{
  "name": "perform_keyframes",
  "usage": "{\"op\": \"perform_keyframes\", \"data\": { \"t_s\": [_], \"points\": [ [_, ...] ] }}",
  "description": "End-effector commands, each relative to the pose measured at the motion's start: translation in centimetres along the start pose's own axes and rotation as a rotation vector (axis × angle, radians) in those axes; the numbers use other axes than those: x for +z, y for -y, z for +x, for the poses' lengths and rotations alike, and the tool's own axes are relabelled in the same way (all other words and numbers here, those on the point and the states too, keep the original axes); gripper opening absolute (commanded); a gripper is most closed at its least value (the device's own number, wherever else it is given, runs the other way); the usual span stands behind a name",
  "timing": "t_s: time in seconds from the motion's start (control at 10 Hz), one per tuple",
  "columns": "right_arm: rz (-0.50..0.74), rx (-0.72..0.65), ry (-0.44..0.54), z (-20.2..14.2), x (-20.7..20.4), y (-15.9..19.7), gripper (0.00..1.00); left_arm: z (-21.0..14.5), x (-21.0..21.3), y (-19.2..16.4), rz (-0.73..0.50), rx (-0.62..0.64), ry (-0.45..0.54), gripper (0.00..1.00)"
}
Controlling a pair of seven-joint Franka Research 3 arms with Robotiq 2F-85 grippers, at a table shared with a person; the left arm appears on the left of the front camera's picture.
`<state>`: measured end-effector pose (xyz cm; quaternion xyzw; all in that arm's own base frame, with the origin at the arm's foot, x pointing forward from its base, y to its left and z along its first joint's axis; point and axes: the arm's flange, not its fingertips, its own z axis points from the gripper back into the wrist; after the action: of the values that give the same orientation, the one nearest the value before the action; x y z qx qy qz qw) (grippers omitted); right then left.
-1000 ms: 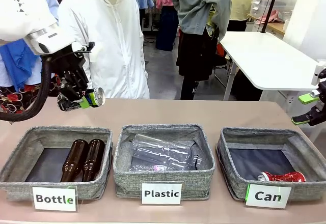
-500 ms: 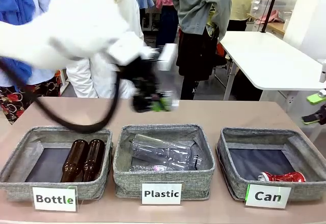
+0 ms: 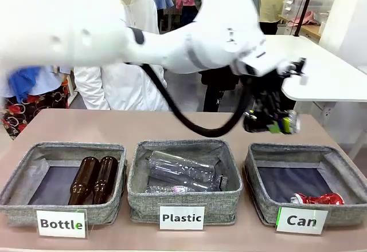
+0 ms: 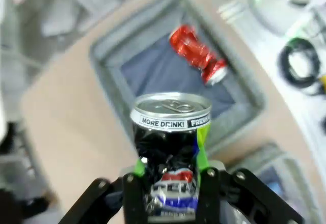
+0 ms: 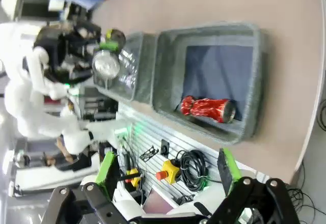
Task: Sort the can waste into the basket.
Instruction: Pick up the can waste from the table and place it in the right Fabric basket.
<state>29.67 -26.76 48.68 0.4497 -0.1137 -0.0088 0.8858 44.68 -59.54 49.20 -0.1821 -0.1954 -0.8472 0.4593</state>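
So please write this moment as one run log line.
left gripper: holds black can | position: above Can basket far rim | red crushed can: inside | right gripper: open

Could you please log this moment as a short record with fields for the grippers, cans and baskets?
left gripper: shut on the black can, held above the table just behind the Can basket
right gripper: open, holding nothing
red can: crushed, lying in the Can basket by its front wall
Plastic basket: holds clear bottles
Bottle basket: holds two brown bottles
person: standing at the far side of the table
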Motion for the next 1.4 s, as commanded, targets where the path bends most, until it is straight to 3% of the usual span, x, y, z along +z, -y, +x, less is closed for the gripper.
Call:
{"op": "perform_keyframes", "data": {
  "t_s": [0.0, 0.1, 0.2, 0.6, 0.7, 0.9, 1.3],
  "points": [
    [-0.023, -0.042, 0.093, -0.5, 0.3, 1.6, 1.00, 7.0, -2.8, -5.6, -0.141, -0.124, 0.008, 0.39],
    [-0.007, -0.075, 0.140, -0.7, 0.4, 2.6, 1.00, 8.8, -5.0, -5.8, -0.146, -0.123, -0.001, 0.39],
    [-0.014, -0.028, 0.052, -0.9, 1.3, 1.2, 1.00, 10.1, -6.5, -5.4, -0.191, -0.151, 0.000, 0.39],
    [-0.014, -0.028, 0.052, -0.9, 1.3, 1.2, 1.00, 9.9, -8.2, -4.2, -0.202, -0.195, -0.096, 0.39],
    [-0.014, -0.028, 0.052, -0.9, 1.3, 1.2, 1.00, 9.8, -8.3, -4.1, -0.183, -0.218, -0.121, 0.91],
    [-0.014, -0.028, 0.052, -0.9, 1.3, 1.2, 1.00, 9.8, -8.3, -4.0, -0.162, -0.213, -0.133, 1.00],
    [-0.014, -0.028, 0.052, -0.9, 1.3, 1.2, 1.00, 9.3, -7.8, -4.3, -0.148, -0.184, -0.133, 1.00]
  ]
}}
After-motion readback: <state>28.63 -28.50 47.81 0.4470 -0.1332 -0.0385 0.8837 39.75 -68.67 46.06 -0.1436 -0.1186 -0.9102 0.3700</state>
